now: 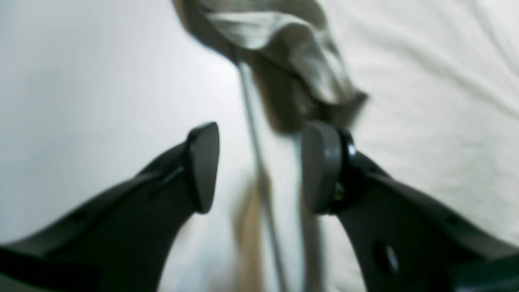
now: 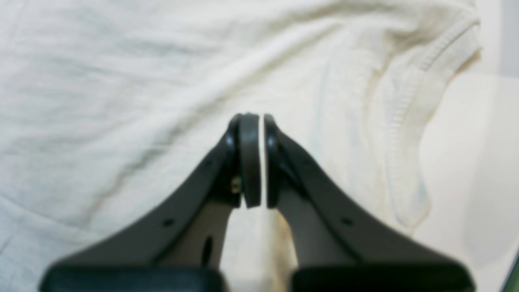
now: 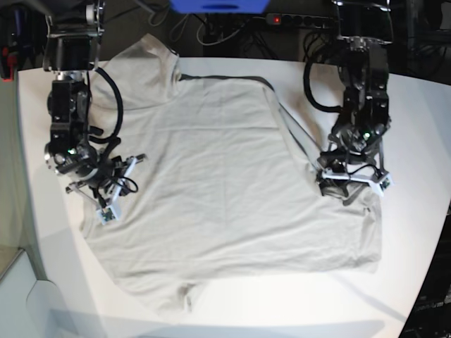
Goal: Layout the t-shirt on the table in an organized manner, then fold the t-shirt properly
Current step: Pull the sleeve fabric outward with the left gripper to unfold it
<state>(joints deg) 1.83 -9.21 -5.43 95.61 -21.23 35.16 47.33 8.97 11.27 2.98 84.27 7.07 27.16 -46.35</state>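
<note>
- Left gripper (image 1: 259, 166) hovers with jaws parted over a lifted, bunched fold of the t-shirt (image 3: 225, 190), holding nothing.
- Right gripper (image 2: 262, 162) has its pads pressed together, low over the cloth beside a stitched hem; whether fabric is pinched between them cannot be told.
- T-shirt lies spread across the middle of the white table (image 3: 423, 105), one arm at each side edge.

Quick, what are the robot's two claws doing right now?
Left gripper: open, holding nothing; a lifted fold of the light grey-beige cotton t-shirt sits just beyond it.
Right gripper: closed, over the shirt; any grip cannot be told.
</note>
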